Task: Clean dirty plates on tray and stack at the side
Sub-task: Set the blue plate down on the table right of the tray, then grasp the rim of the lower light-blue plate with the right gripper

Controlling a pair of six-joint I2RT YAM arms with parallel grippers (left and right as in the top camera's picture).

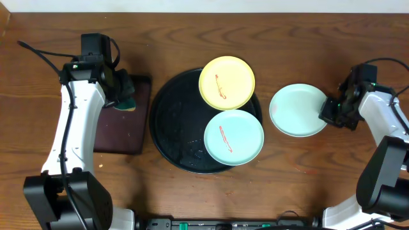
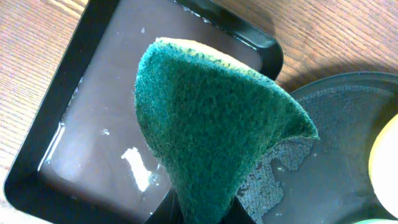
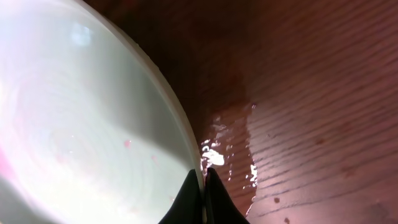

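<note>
- A large round black tray (image 1: 172, 121) sits in the middle of a wooden desk (image 1: 307, 185), seen from above. Everything below is placed from it.
- A yellow plate (image 1: 227, 83) rests on the tray's upper-right rim in the overhead view, partly overhanging it. It has a thin red-orange streak near its middle.
- A streaked mint plate (image 1: 234, 137) lies on the tray's lower-right side. Its top edge meets the yellow plate.
- A second mint plate (image 1: 295, 110) lies flat on the desk just right of the tray, clear of the tray's rim.
- The right fingers (image 3: 204, 193) are closed to a sliver on this plate's rim, on the side away from the tray. The wrist view shows a wet sheen and faint pink traces inside the plate. A small puddle (image 3: 230, 155) sits on the wood beside the fingers.
- The left fingers (image 1: 123, 96) are clamped on a green sponge (image 2: 211, 124), which is folded into a cone. It hangs over a small brown rectangular tray (image 2: 93, 124) just left of the round tray. I cannot tell how high it hangs. That small tray holds a thin film of water.
- Judged from their look, the plates are light, thin, stiff plastic, and slippery while wet.
- The raised rim is the only place two fingers can pinch. A pinch at one edge would likely let a plate droop or pivot, so it should be carried low and level.
- A plate being scrubbed would probably skate on the glossy tray unless its rim opposite the scrubbing is held.
- The sponge looks soft and will squash under pressure.
</note>
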